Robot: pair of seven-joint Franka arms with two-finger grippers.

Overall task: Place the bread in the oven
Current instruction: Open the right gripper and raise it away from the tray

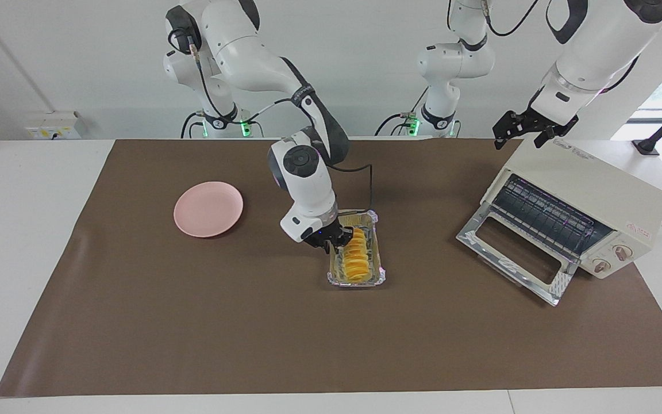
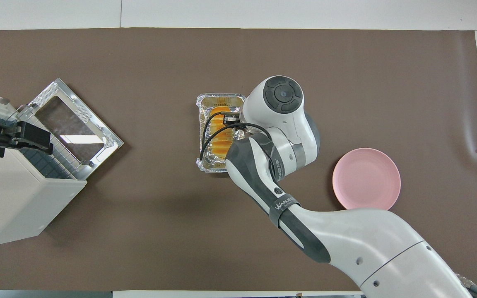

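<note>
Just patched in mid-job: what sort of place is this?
Likely a robotics lab's mock kitchen bench: a brown mat on a white table, an oven with its door open, bread in a foil tray.

The oven [image 1: 578, 213] mouth stands unblocked above its lowered door [image 1: 515, 259].

Occluded and cropped items

In the overhead view the right arm covers part of the bread [image 2: 220, 131] and foil tray [image 2: 203, 124]; the oven [image 2: 10, 198] is cut off at the edge; right gripper [image 1: 339, 237] finger state indeterminate.
</note>
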